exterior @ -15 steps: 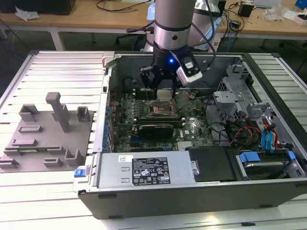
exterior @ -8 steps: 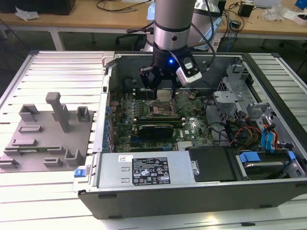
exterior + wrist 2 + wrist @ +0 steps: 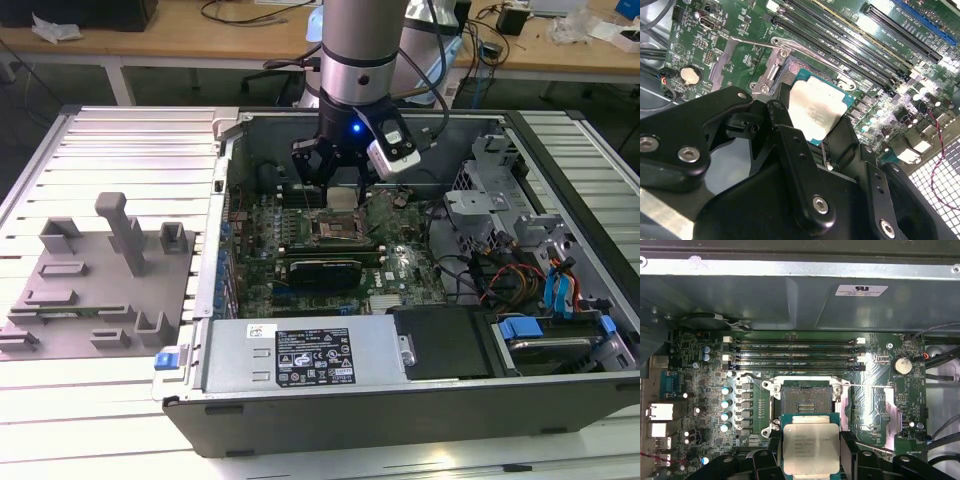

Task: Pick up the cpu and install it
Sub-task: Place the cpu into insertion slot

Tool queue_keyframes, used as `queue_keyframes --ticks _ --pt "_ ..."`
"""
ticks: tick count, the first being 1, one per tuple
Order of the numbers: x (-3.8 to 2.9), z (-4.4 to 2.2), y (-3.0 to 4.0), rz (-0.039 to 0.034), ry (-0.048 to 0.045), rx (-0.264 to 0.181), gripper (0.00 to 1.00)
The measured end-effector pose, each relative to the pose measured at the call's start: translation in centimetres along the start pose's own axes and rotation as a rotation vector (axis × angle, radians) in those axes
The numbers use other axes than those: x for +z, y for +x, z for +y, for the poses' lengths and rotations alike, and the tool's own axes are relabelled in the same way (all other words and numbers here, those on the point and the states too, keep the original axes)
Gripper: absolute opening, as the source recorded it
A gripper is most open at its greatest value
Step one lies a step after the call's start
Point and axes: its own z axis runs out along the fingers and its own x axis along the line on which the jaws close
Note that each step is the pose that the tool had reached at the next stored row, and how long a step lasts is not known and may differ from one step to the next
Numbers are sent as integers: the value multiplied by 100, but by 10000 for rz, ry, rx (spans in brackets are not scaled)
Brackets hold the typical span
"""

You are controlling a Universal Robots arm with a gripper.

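The cpu (image 3: 810, 440), a small square chip with a pale silvery top on a green edge, sits between my black fingers (image 3: 849, 452), one on each of two opposite sides. My gripper (image 3: 810, 456) is shut on it. The chip hangs just above the motherboard, close beside the open dark socket (image 3: 806, 397), whose metal frame is lifted. In the second wrist view the cpu (image 3: 815, 112) sits in the gripper (image 3: 812, 127), partly over the socket (image 3: 790, 67). In the exterior view my gripper (image 3: 341, 192) reaches into the open computer case, above the socket (image 3: 340, 228).
Memory slots (image 3: 795, 352) run beside the socket, and a coin cell (image 3: 901, 365) sits near them. A power supply (image 3: 300, 355) lines the case's near wall. Drive bays with blue tabs (image 3: 560, 300) fill the exterior view's right. A grey fixture tray (image 3: 100, 280) lies outside the case on the exterior view's left.
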Motion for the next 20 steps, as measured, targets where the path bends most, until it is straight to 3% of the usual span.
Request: queue_keyframes --ticks 3,10,11,13,14,16,20 --pt "0 0 0 -1 1 10 55" --pt "3 0 0 -74 25 1137 55" --pt "4 0 0 -98 35 1520 55" --pt "5 0 0 -121 43 1877 55" --pt "6 0 0 -160 58 2478 55" --pt "7 -1 0 -209 76 3253 55" --pt "9 -1 0 -259 94 4032 55"
